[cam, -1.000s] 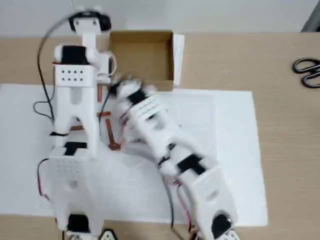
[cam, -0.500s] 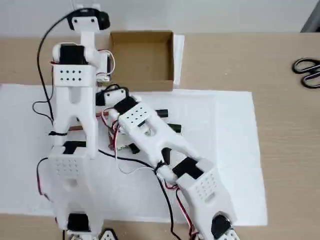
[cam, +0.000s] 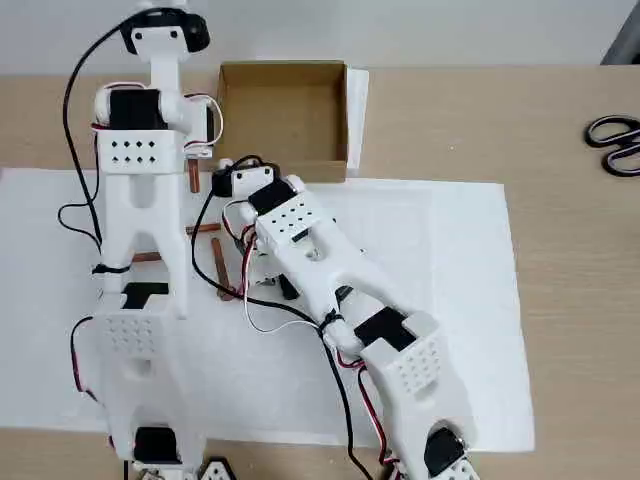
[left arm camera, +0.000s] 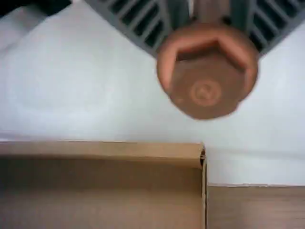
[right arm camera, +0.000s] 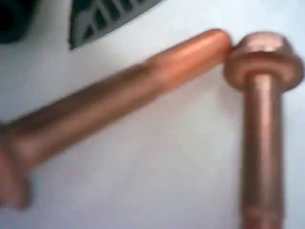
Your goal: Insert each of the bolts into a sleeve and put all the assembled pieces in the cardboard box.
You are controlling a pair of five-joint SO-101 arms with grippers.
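- High view: your left gripper is clamped on a copper bolt, just beside the near wall of the cardboard box and over the white paper, not over the box.
- The right gripper hangs above the loose bolts. A dark piece under that arm may be a sleeve, but it is poorly seen.
- Left wrist view: the bolt head faces the camera end-on, with grey ribs tight on either side of the shank. The bolt looks bare, so don't box it yet. Hold it steady as the target.
- Right wrist view: the tip of a slanted bolt touches the head of its neighbour.
- I cannot tell how wide the right gripper stands, or whether it holds anything.
- You need a sleeve here, not another bolt. Grasp the sleeve mid-length, leave the bore ends free, and line the bore up with the held shank before pushing.
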